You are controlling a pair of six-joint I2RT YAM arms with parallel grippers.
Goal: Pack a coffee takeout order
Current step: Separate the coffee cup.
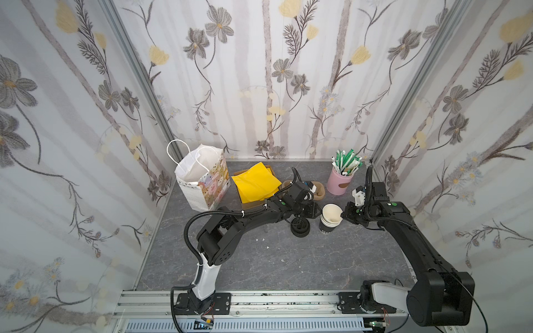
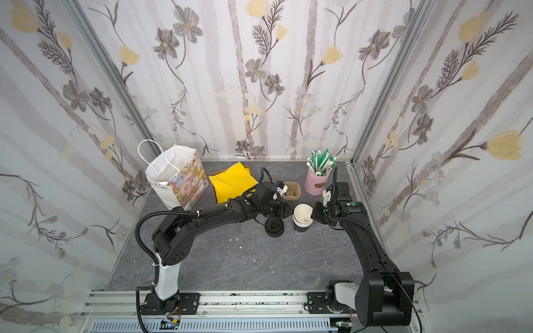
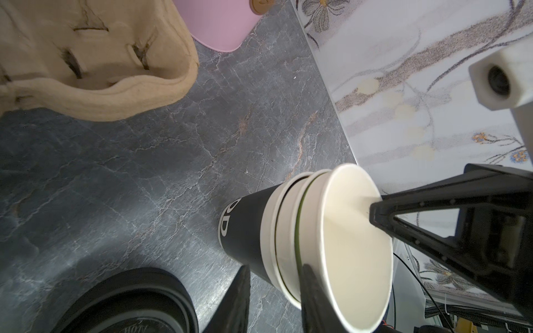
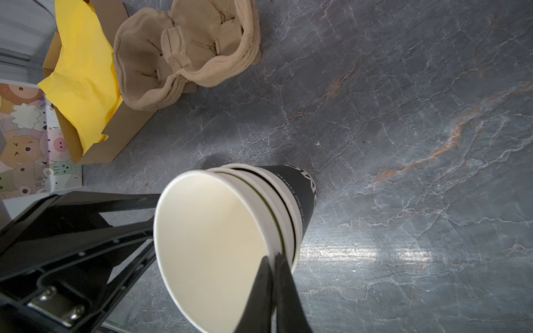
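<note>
A stack of nested paper cups (image 1: 331,219) stands mid-table. The outer cup (image 3: 242,227) is black. The top one, the green cup (image 3: 354,245), has a cream inside and shows only a thin green strip under its rim. My right gripper (image 4: 272,256) is shut on that cup's rim, one finger inside and one outside, and in a top view (image 1: 343,214) it sits on the stack's right. My left gripper (image 3: 275,266) is at the stack's left side, jaws apart, bracketing the lower rims. The yellow napkin (image 1: 255,183) lies in a cardboard box behind.
A paper bag (image 1: 202,178) with white handles stands open at the back left. A brown pulp cup carrier (image 1: 318,191) and a pink holder of straws (image 1: 339,181) sit behind the stack. Black lids (image 1: 300,228) lie just left of the cups. Walls close three sides.
</note>
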